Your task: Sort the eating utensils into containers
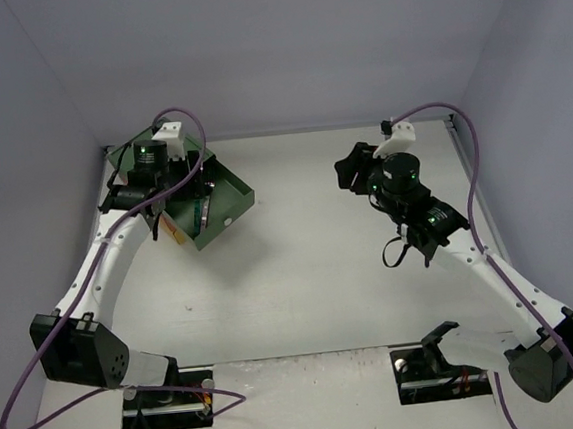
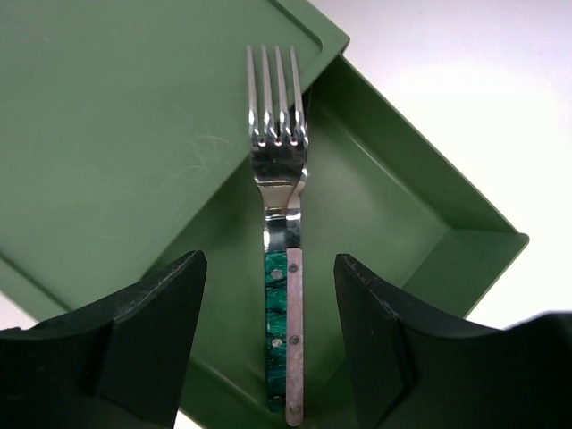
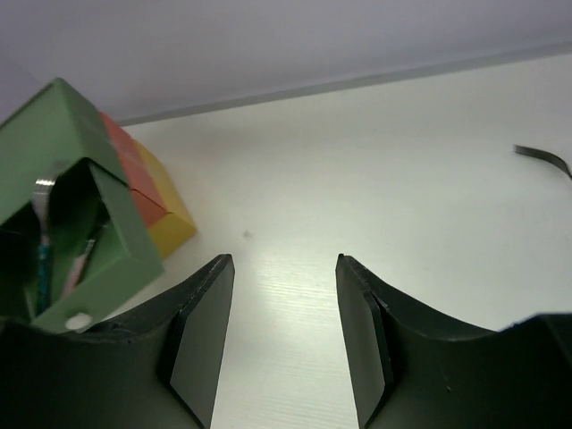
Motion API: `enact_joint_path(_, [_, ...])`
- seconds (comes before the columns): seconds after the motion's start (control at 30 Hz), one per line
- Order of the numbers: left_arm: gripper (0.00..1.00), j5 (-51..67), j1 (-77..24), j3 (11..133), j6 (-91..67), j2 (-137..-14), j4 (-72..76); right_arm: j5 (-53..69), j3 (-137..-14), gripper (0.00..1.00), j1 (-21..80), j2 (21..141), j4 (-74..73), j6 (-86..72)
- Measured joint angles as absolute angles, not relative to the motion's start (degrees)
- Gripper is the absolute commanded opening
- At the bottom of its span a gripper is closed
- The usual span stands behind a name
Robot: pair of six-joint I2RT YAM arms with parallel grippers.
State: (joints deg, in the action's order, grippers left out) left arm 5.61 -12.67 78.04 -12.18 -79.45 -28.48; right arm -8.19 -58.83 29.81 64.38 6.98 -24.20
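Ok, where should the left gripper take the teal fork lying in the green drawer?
Grip the teal fork at mid-handle, from straight above, fingers across its narrow width. It slopes, tines over the chest top, handle down in the drawer, leaving room either side there. The open left gripper straddles that spot. A pink-handled piece lies beside it, with a gap between them.

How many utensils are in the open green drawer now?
2: a shiny teal-handled fork and a pink-handled utensil near it, heads apart, in the open green plastic drawer. Others may be hidden underneath.
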Motion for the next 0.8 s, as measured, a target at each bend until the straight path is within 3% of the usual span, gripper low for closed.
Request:
enact_joint_path(0.47, [0.48,3.2,-15.3,79.2,-12.2,-85.8,-30.4,-2.9,-52.1,0.47,24.0,60.8,4.4,-24.4])
enact_joint_path(0.67, [0.30,2.3,-15.3,79.7,-12.2,-87.7,-30.7,-2.3,-52.0,0.48,23.9,60.2,4.4,-24.4])
enact_joint_path(0.8, [0.24,2.1,-15.3,80.1,-12.0,-87.7,-30.7,-2.1,-51.9,0.48,23.6,59.5,4.4,-24.4])
